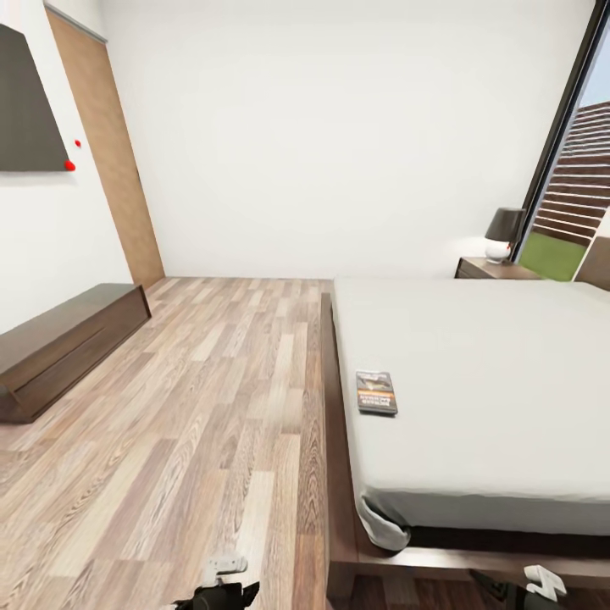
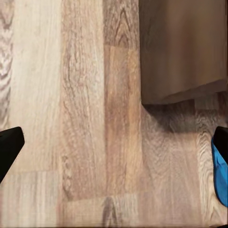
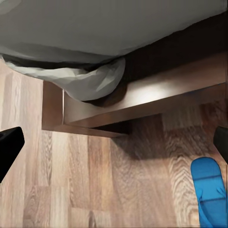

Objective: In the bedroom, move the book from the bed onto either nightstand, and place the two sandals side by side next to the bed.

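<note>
grippers first: my left gripper [image 2: 114,152] hangs over bare floor [image 2: 71,95], its two dark fingertips [image 2: 9,147] at opposite edges of the wrist view, so i read it as spread wide with nothing between. right gripper [image 3: 114,152] looks the same, fingers [image 3: 8,145] far apart and empty, hovering over planks by the bed corner. in the head view i see just the tops of both arms at the lower edge, left [image 1: 219,589] over the floor, right [image 1: 542,585] at the bed's foot.

near the left gripper, a blue sandal [image 2: 220,173] lies on the floor at the view's edge, close to the dark frame corner [image 2: 183,47]. by the right gripper a blue sandal [image 3: 209,192] lies on the planks, just off the frame [image 3: 142,102], with the grey mattress [image 3: 95,28] corner sagging over the wood of the frame. whether these are one sandal or two, i cannot tell.

further out, the book [image 1: 376,392] lies flat on the bed [image 1: 491,373], near the edge facing the open floor. a nightstand [image 1: 493,269] stands past the far end of the bed, carrying a lamp [image 1: 503,234]. a long bench [image 1: 63,347] sits against the left wall.
</note>
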Controlling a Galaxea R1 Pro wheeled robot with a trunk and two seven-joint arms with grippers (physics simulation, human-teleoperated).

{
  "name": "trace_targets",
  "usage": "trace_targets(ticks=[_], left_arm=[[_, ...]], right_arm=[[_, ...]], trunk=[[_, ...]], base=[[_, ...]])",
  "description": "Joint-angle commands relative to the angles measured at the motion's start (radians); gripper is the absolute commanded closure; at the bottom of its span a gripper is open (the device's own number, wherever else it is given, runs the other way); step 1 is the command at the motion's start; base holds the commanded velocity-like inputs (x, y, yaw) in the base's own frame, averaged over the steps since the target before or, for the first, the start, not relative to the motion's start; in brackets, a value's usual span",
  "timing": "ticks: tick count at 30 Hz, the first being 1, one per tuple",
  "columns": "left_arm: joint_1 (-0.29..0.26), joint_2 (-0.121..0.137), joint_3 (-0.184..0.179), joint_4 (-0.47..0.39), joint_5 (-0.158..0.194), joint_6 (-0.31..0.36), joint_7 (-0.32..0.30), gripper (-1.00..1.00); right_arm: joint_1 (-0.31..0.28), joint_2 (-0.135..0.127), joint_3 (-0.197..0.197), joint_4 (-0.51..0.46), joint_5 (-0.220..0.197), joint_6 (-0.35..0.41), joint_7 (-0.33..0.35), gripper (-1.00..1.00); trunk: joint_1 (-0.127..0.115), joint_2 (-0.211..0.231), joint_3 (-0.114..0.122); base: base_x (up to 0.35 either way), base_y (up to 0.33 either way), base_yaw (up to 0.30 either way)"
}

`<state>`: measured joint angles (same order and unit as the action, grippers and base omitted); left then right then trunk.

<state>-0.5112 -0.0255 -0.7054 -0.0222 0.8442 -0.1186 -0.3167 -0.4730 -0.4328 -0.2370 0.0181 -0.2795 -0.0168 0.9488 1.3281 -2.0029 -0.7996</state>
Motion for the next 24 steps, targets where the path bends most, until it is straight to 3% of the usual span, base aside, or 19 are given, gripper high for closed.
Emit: trace_targets(ticks=[1,6,17,24], left_arm=[[0.0,-0.004,-0.008,0.002,0.001,-0.008,0.0,-1.0],[0.011,-0.016,-0.008,0.002,-0.021,-0.021,0.013,-1.0],[0.017,-0.02,-0.008,0.002,-0.025,-0.05,0.014,-1.0],[0.018,-0.023,-0.008,0.002,-0.024,-0.053,0.014,-1.0]], right_arm=[[-0.001,0.002,-0.003,0.001,0.0,-0.002,-0.006,-1.0],[-0.001,0.025,-0.002,-0.002,0.0,-0.003,-0.069,-1.0],[-0.001,0.03,-0.002,-0.001,0.0,-0.003,-0.081,-1.0],[-0.001,0.03,-0.002,-0.001,0.0,-0.003,-0.082,-1.0]], trunk=[[-0.004,0.007,0.002],[-0.023,0.042,0.018],[-0.065,0.119,0.052],[-0.065,0.119,0.052]], base=[[0.0,0.0,0.0],[0.0,0.0,0.0],[0.0,0.0,0.0],[0.0,0.0,0.085]])
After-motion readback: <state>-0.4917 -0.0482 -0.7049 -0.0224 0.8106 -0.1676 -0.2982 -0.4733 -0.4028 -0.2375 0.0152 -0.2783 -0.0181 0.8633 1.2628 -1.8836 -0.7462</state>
